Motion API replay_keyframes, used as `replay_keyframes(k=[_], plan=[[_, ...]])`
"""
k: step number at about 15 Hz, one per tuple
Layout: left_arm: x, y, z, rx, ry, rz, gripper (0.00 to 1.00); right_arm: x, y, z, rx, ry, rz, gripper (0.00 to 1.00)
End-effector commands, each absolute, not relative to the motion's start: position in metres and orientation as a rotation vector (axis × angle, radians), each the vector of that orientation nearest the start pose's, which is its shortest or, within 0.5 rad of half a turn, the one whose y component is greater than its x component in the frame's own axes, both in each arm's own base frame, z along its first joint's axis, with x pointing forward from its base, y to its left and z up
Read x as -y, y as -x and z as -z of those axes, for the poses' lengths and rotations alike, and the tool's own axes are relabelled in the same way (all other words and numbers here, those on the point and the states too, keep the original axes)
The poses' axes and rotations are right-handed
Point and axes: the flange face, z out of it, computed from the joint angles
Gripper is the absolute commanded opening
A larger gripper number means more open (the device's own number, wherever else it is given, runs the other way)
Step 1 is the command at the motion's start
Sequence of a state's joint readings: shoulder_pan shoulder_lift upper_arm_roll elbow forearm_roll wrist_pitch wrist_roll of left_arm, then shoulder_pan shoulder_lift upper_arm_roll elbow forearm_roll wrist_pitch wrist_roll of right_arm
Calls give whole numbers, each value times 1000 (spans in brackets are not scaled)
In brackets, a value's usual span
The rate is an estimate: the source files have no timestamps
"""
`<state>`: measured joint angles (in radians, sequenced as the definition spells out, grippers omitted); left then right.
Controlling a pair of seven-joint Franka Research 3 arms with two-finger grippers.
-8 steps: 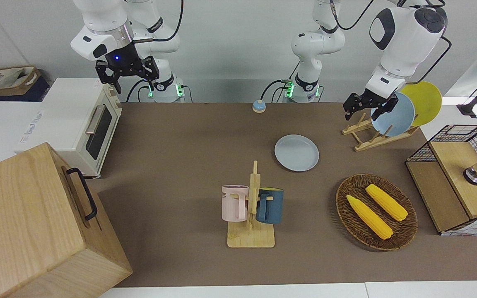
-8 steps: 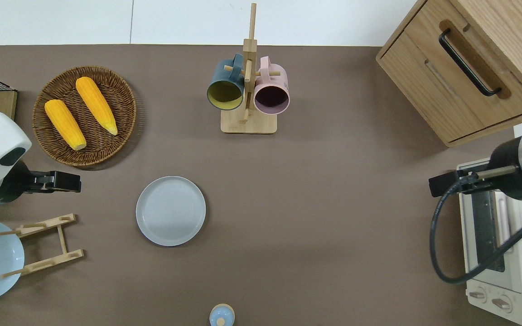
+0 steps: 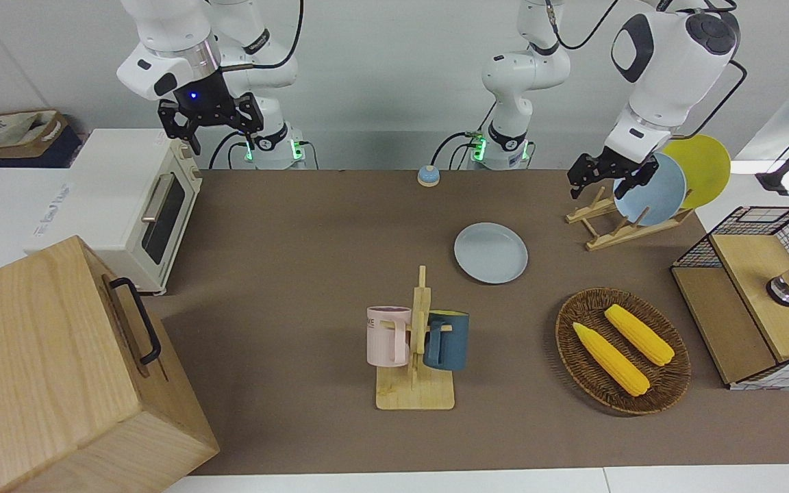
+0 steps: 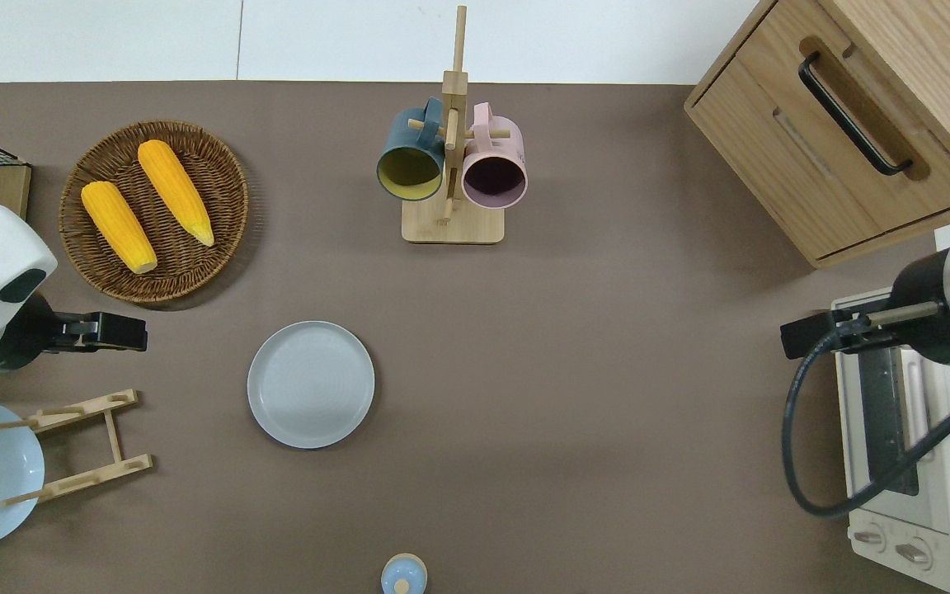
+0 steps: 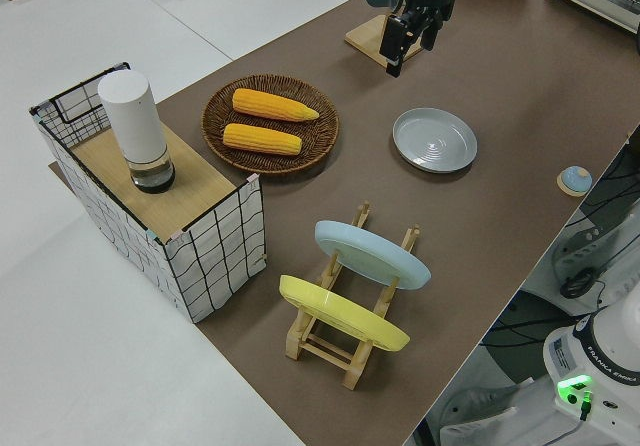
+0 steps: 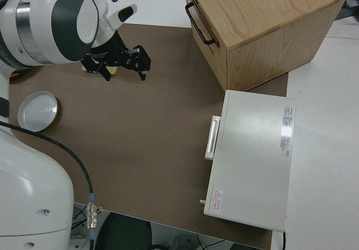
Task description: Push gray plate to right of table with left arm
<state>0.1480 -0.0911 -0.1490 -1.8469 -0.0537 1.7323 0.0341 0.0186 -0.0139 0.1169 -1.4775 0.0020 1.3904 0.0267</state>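
The left gripper [image 4: 116, 332] hangs in the air at the left arm's end of the table [image 4: 607, 371], holding nothing; its fingers stand wide apart. As the overhead view shows, it is over bare table between the wicker basket [image 4: 219, 157] and the wooden plate rack [image 4: 83, 445], the basket farther from the robots than that spot and the rack nearer to them.

The gray plate [image 4: 311, 384] lies flat on the table, well apart from the left gripper toward the right arm's end and slightly nearer to the robots than the spot below the gripper. No contact between gripper and plate is observed. The plate stands clear of all other items.

The basket holds two corn cobs [image 4: 145, 202] lying side by side. The rack carries a sky-blue plate [image 3: 651, 190] and a yellow plate [image 3: 703, 168], both on edge. A mug stand [image 4: 452, 165] with a dark blue mug [image 4: 409, 161] and a pink mug [image 4: 493, 169] is farther from the robots than the gray plate. A small blue bell [image 4: 403, 575] sits at the table edge nearest the robots.

The right arm [image 3: 182, 75] is parked, its gripper [image 3: 211, 120] open-fingered.
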Motion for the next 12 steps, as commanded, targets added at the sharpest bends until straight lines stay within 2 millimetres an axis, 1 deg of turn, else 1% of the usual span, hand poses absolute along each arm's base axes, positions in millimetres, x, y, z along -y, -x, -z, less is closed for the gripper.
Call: replay_keyframes(k=[1,9,12], plan=[[9,-526,-557,-39,3191,-49,1000,-70,-524,-664,161,3131,-121,983],[11,-526,-555,-47,3192,-66,998,-70,-524,-664,159,3131,-121,983],[8,-526,-554,-37,3192,-68,995,-70,-524,-664,159,3131,-121,983]])
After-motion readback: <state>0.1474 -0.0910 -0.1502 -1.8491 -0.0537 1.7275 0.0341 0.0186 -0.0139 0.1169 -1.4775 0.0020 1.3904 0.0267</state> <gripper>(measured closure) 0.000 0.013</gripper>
